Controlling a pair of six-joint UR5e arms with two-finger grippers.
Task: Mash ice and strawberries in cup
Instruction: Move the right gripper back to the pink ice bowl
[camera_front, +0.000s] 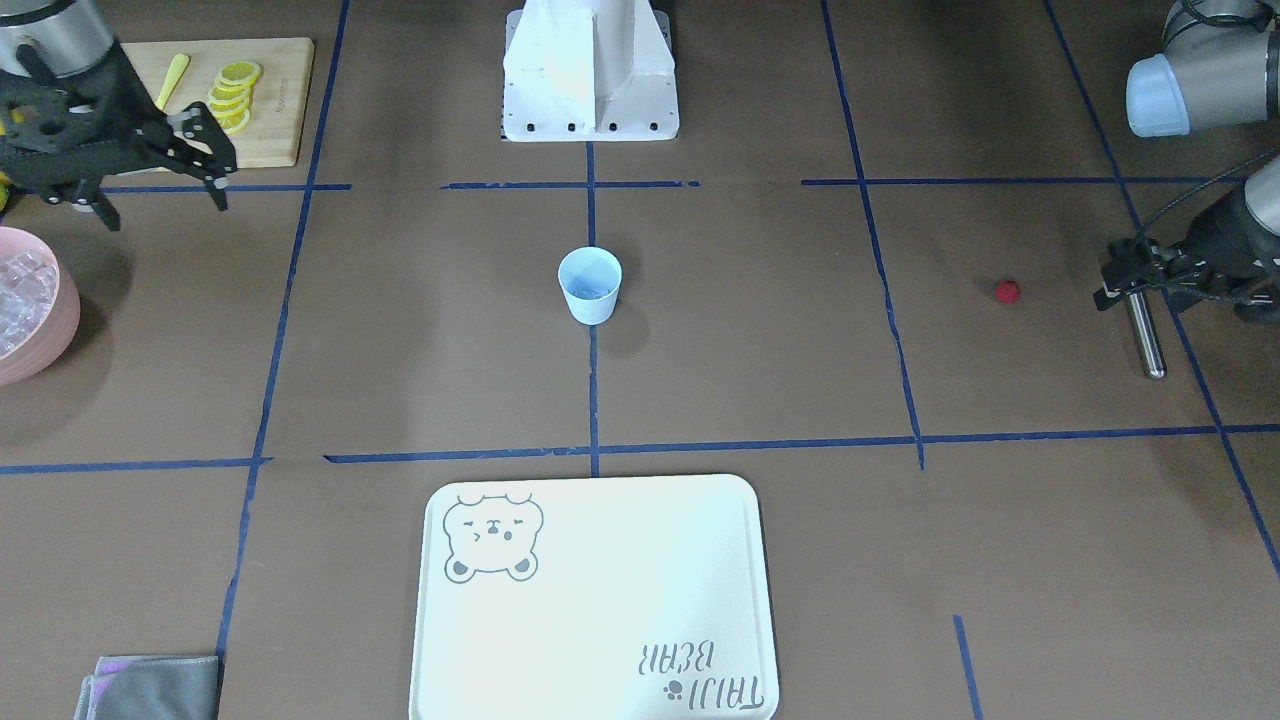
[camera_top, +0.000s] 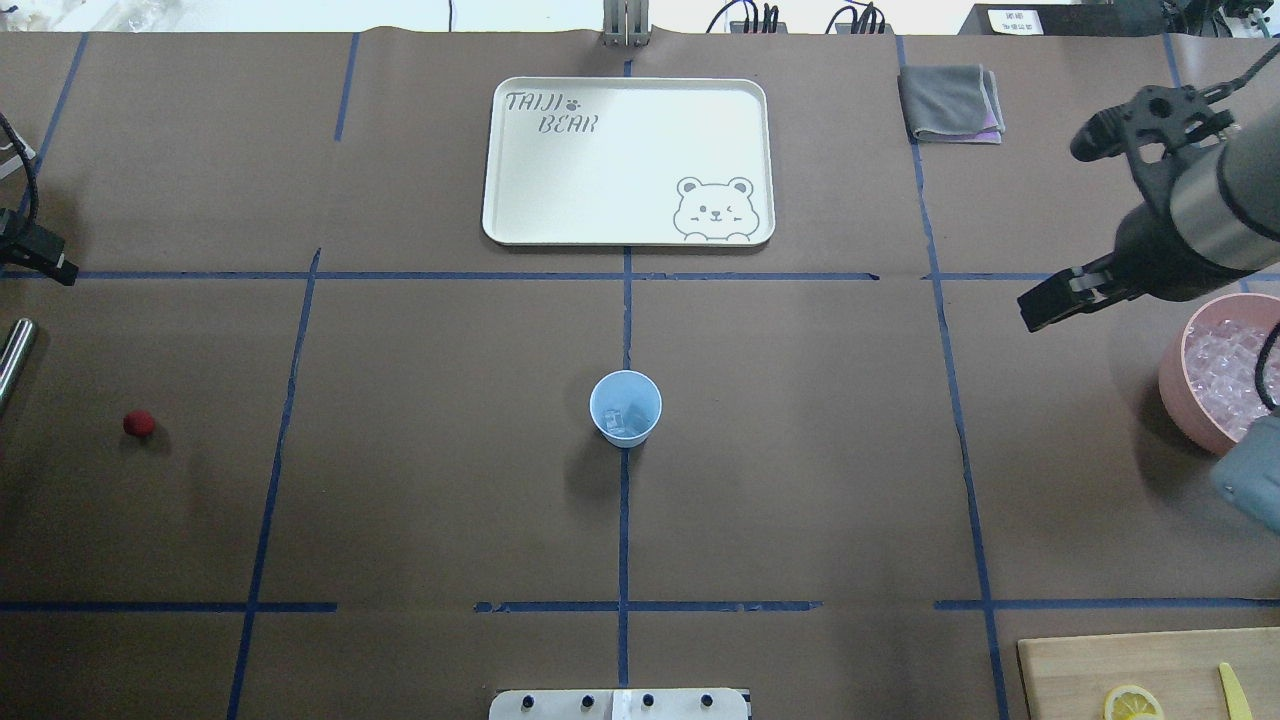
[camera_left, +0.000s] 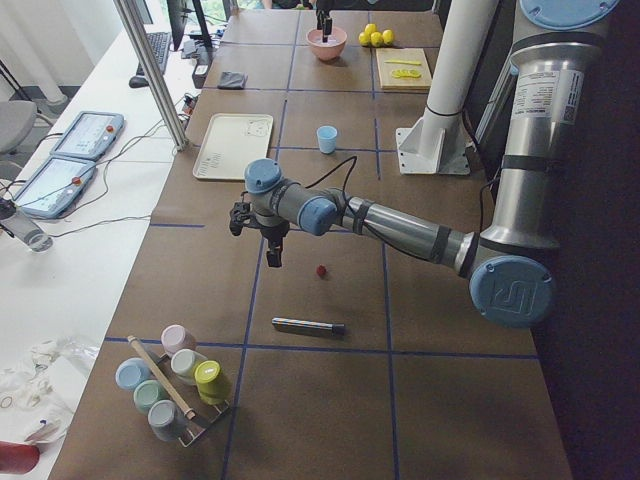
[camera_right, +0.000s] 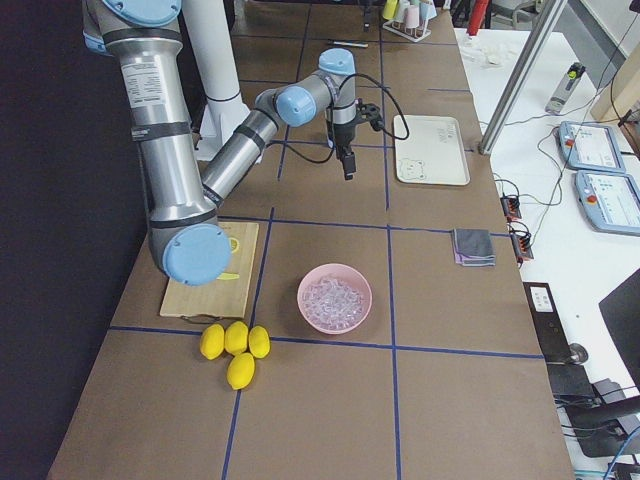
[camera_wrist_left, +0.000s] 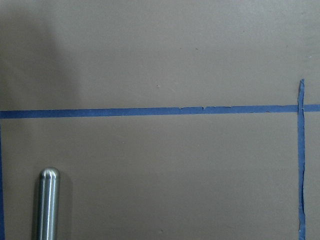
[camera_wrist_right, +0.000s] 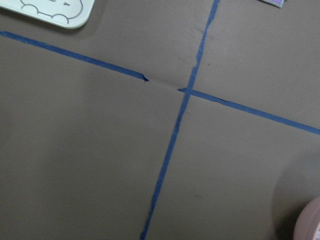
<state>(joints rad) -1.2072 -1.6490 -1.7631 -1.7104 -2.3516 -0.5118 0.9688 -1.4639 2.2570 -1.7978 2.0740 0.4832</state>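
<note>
Looks roughly a third done, judging from the layout. Already in the cup (camera_top: 625, 407): a few pieces of ice (camera_top: 622, 420), so counted as finished. Left to do: getting the strawberry (camera_front: 1007, 291) into the cup, then taking up the metal muddler (camera_front: 1145, 335) and mashing. No sign of any crushing yet.

Cup: pale blue, tapered, upright, round rim, standing at the middle of the worktop (camera_top: 400, 480) on a blue tape line. Small and light-looking, so probably apt to tip under a sideways push during mashing.

Ice: clear, whitish lumps low in the cup, well below the rim. Much more of it heaped in the pink bowl (camera_top: 1178, 395) at the robot's far right.

Strawberry: single, small, round, deep red, lying on bare worktop well apart from the cup, out on the robot's left, near the muddler but not touching it. Green part too small to make out. Likely to roll if nudged, so best pinched from straight above.

Left hand (camera_front: 1115, 280): hanging above the worktop near the muddler's end, carrying nothing visible; fingers spread wide. Right hand (camera_top: 1055, 230): fingers spread wide, empty, hovering just beside the pink bowl.
</note>
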